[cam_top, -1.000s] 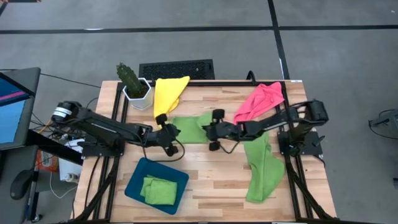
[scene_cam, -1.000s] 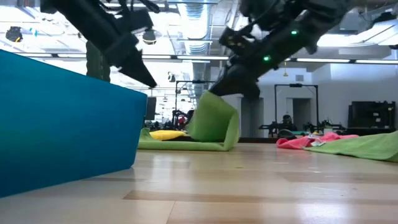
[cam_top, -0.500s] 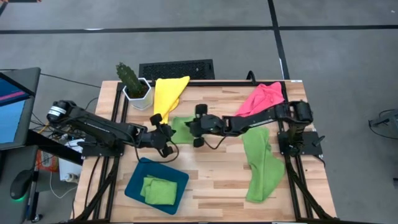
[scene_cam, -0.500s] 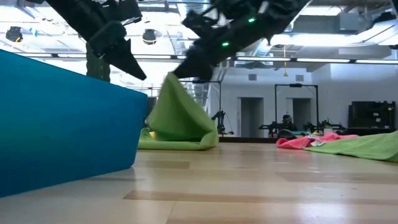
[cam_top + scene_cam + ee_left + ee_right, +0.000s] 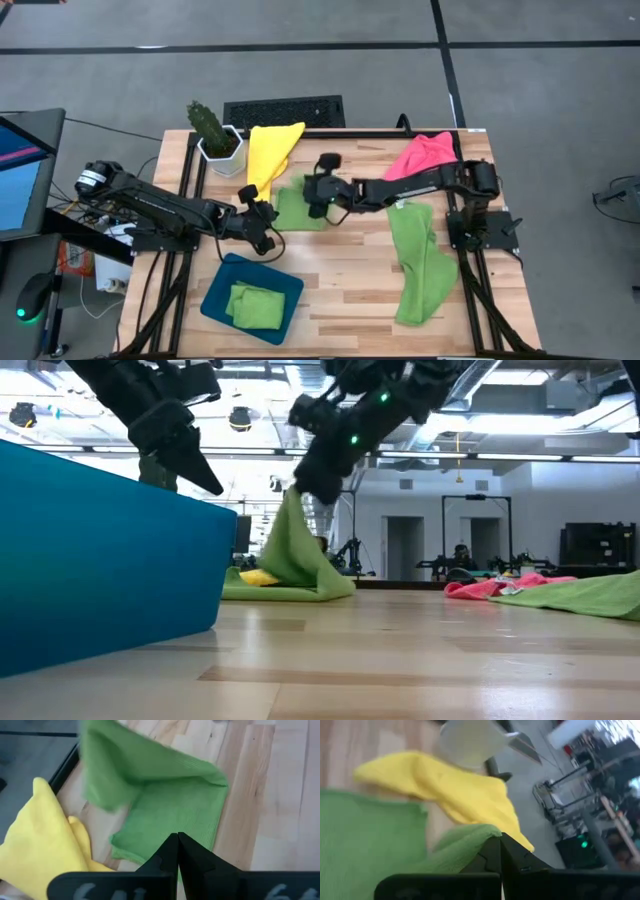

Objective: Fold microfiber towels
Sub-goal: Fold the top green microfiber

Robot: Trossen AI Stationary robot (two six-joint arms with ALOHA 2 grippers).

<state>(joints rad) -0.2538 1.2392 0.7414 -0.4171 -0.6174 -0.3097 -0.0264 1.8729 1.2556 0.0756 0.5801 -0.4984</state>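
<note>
Green towel (image 5: 297, 206) mid-fold nr far-left part of desk, beside yellow towel (image 5: 270, 150). Right gripper (image 5: 314, 192) pinched on raised edge; left gripper (image 5: 262, 217) closed, empty, in air just left of it. Cloth light, limp, non-slip; best gripped at corners.

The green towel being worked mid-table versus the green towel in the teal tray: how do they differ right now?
The mid-table green towel is half folded, one edge pinched and lifted by the right tool; the tray's green towel is already folded into a compact bundle and untouched. The first lies on bare wood beside the yellow towel; the second sits inside the teal tray. Both are the same lime green cloth.
</note>
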